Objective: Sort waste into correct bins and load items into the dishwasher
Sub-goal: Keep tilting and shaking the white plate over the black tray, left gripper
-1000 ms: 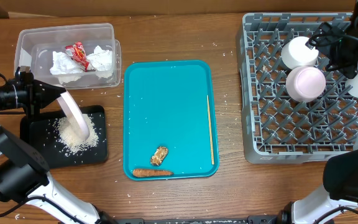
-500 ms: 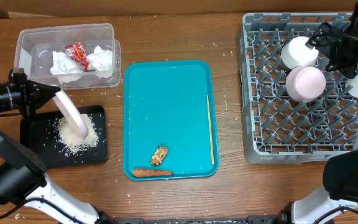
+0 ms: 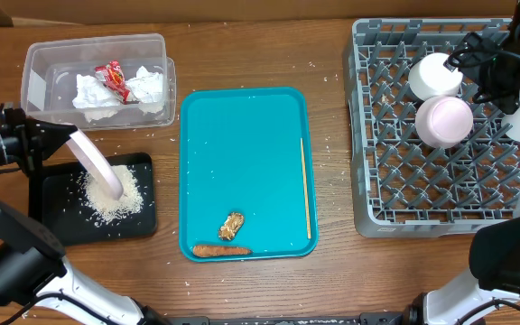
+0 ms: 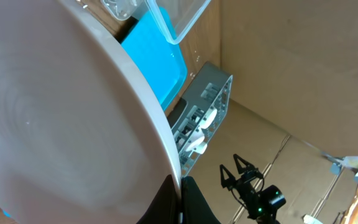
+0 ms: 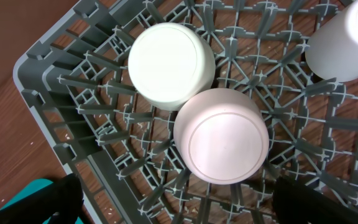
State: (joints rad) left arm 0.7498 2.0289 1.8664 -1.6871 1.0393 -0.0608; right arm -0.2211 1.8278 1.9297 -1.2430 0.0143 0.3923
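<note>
Left gripper (image 3: 51,141) is clamped on the rim of the smaller white plate (image 3: 96,164). I see the plate tilted steeply, its lower edge down in the rice grains (image 3: 116,200) heaped on the black tray (image 3: 57,227). The left wrist view is mostly filled by the plate face.

Right gripper (image 3: 477,65) hangs over the far corner of the dish rack (image 3: 441,194), jaws spread wide and holding nothing.

Clearances: the clear tub (image 3: 34,61) sits just behind the black tray. A narrow strip of bare wooden table (image 3: 332,54) separates the black tray from the teal tray (image 3: 242,153), and a wider strip separates the teal tray from the rack. Stray grains dot the wood. Cardboard panels close off the far side.

Contents:
- Tub: crumpled napkins (image 3: 93,92) and the red-and-silver wrapper (image 3: 113,74).
- Teal tray: wooden stick (image 3: 305,190) along its right rim, brown lump (image 3: 232,226), brown-orange food stick (image 3: 220,251) at the near rim.
- Rack: three cups, all upside down, two of them touching.
</note>
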